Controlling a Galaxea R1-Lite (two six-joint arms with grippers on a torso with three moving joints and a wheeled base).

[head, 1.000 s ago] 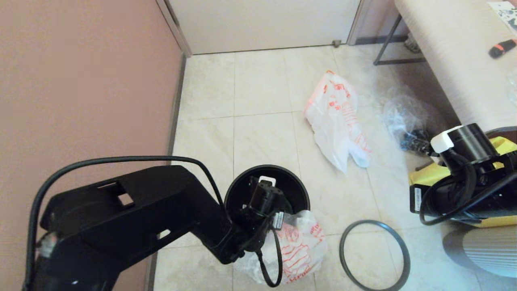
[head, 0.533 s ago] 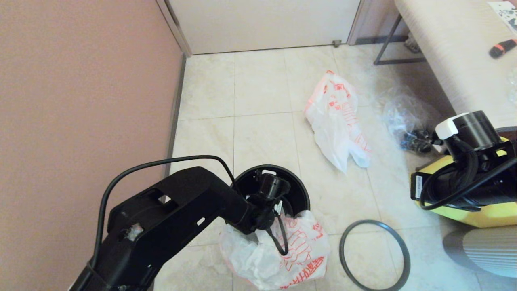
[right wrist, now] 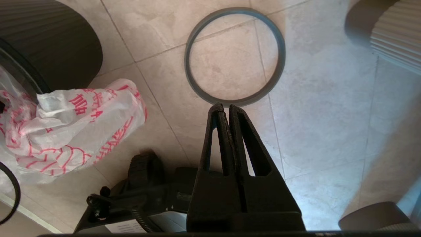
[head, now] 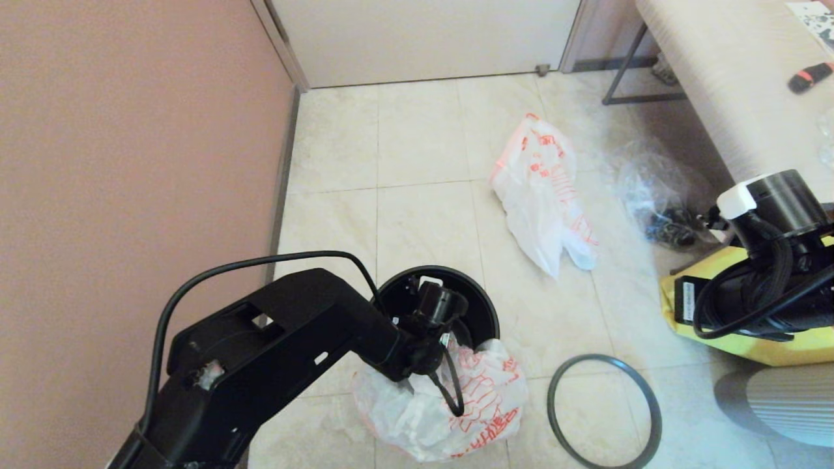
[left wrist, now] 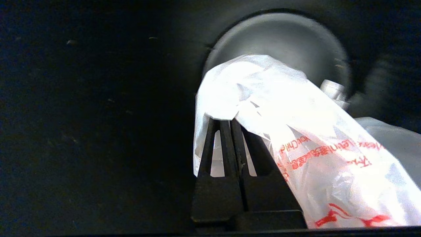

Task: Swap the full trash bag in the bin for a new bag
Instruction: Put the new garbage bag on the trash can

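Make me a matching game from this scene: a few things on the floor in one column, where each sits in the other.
Things:
1. new bag
2. other bag
3. hoop
4. bin

Places:
A. flat on the tiles, right of the new bag
B. standing behind the new bag
C. hanging over the bin's near rim, held by the left gripper
D. limp on the tiles, beyond the bin

Pairs: 1-C, 2-D, 3-A, 4-B

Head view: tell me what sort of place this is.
Probably a room corner in a home or an office. A tiled floor meets a pink wall and a closed door, and a small black bin stands across from a light-topped table with metal legs.
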